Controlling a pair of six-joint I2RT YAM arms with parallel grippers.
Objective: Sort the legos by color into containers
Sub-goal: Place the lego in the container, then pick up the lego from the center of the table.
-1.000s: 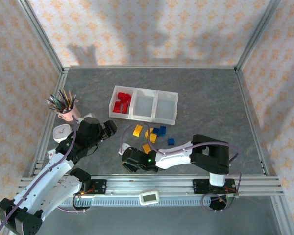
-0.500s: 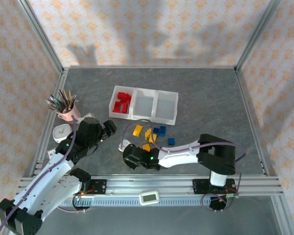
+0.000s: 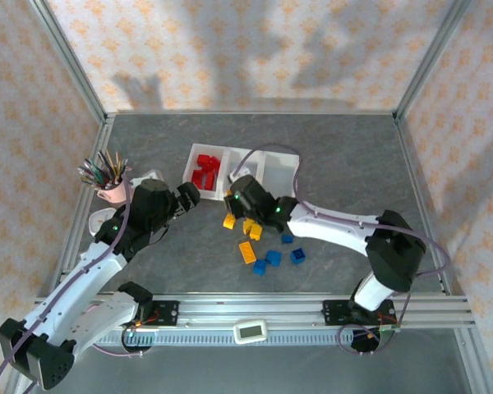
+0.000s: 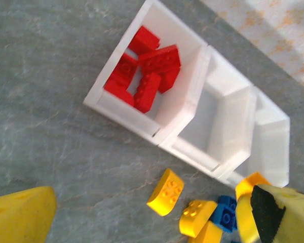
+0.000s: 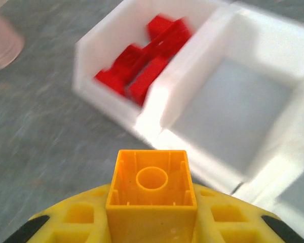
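The white three-compartment tray (image 3: 281,194) sits mid-table. Several red legos (image 3: 204,172) fill its left compartment; the middle compartment (image 5: 228,101) has a bare floor. My right gripper (image 3: 239,194) hovers at the tray's near wall, shut on a yellow lego (image 5: 152,187) held underside up. Loose yellow legos (image 3: 229,220) and blue legos (image 3: 273,258) lie on the table in front of the tray. My left gripper (image 3: 189,195) stands open to the left of the tray, its yellow fingers (image 4: 20,217) wide apart above the table, with yellow legos (image 4: 165,192) ahead of it.
A pink cup of pencils (image 3: 108,185) stands at the left, close behind the left arm. A white device (image 3: 251,330) rests on the front rail. Metal frame posts and patterned walls enclose the grey table.
My right gripper shut on a yellow lego near the front of the table and carried it up to the tray. Some loose legos shifted. The left arm edged toward the tray, still open.
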